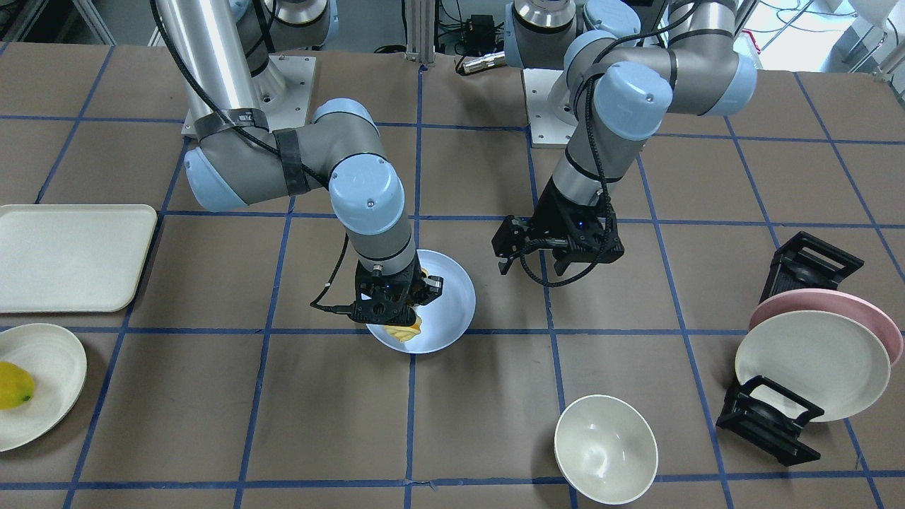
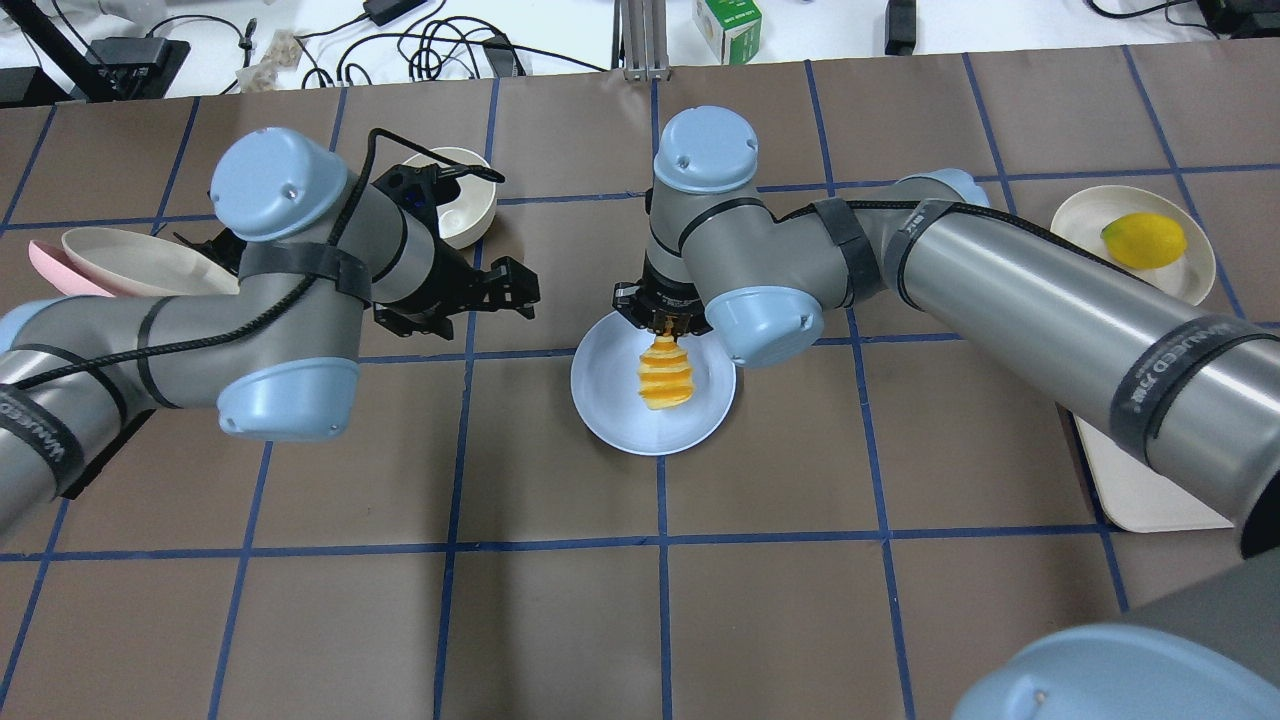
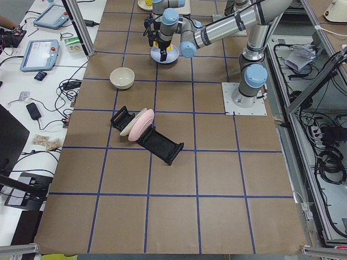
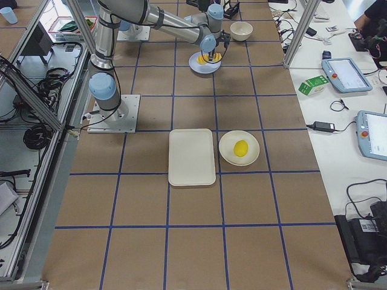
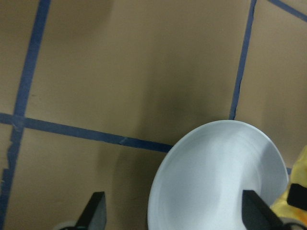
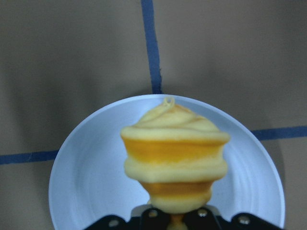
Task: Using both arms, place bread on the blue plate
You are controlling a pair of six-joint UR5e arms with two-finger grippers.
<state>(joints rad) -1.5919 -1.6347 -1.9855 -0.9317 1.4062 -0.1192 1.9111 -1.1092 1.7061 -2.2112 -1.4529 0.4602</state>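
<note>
Two containers are loaded. In the front-facing view, the blue plate (image 1: 452, 297) has the bread (image 1: 404, 331) over its camera-side portion, and a cream plate (image 1: 49, 417) at the picture edge holds a lemon-like fruit (image 1: 14, 385). A cream tray (image 1: 71, 258) lies just beside that plate. A black rack (image 1: 767, 417) holds a pink plate (image 1: 848, 300) and a cream-white plate (image 1: 813, 364), both tilted on edge. A white bowl (image 1: 606, 449) stands near the rack. The right gripper (image 1: 403, 305) is above the blue plate. The left gripper (image 1: 532, 267) hangs just beside it, jaws apart, over bare table.

In the overhead view, the bread lies lengthwise near the plate's centre, with the right gripper at its far end. Open table surrounds the plate on every side.

In the left wrist view, the fingertips (image 5: 93, 213) stand wide apart, with the plate rim below them.

In the right wrist view, the jaws are clamped on the bread's near end (whether the loaf touches the plate surface cannot be told). Plate rim shows all around the loaf.
</note>
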